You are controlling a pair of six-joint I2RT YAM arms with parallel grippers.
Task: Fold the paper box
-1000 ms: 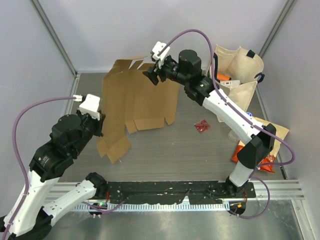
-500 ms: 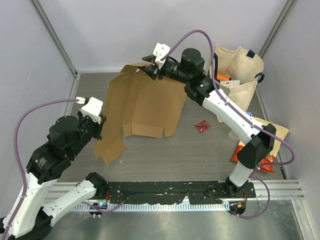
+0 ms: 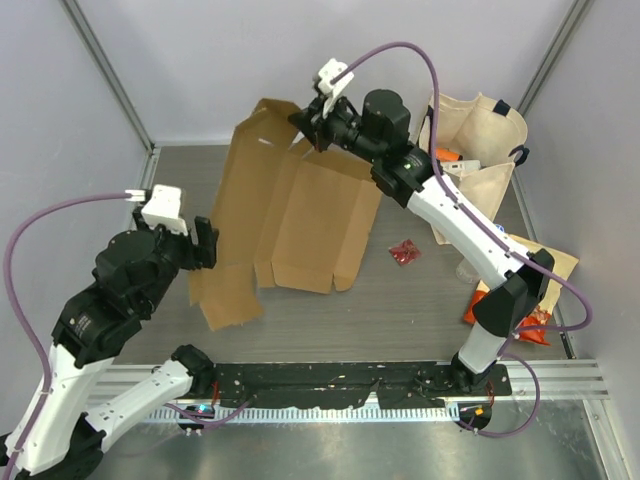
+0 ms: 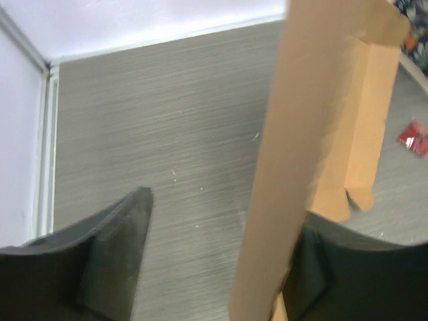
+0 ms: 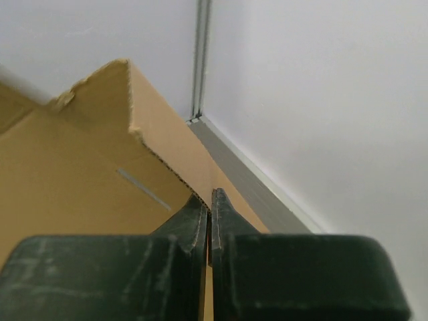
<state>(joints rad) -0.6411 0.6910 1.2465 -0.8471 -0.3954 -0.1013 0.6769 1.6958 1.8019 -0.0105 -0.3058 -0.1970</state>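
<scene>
The paper box (image 3: pixel 310 220) is a brown die-cut cardboard sheet with flaps and slits. Its far edge is raised off the table and its near flaps rest on the surface. My right gripper (image 3: pixel 314 128) is shut on that far top edge, and in the right wrist view the fingertips (image 5: pixel 200 207) pinch the cardboard (image 5: pixel 73 174) beside a slit. My left gripper (image 3: pixel 201 244) stands open at the sheet's left side. In the left wrist view a cardboard panel (image 4: pixel 314 114) rises between the jaws, close to the right finger (image 4: pixel 328 274) and far from the left finger (image 4: pixel 120 247).
A cream tote bag (image 3: pixel 485 140) stands at the back right with an orange item inside. A small red packet (image 3: pixel 405 252) lies right of the sheet. An orange snack bag (image 3: pixel 525 325) lies by the right arm's base. Enclosure walls stand close on the left, back and right.
My right gripper shut on the sheet's far edge and lifted it higher, toward the back. My left gripper opened and let go of the left flap, which now stands loose between its jaws.
</scene>
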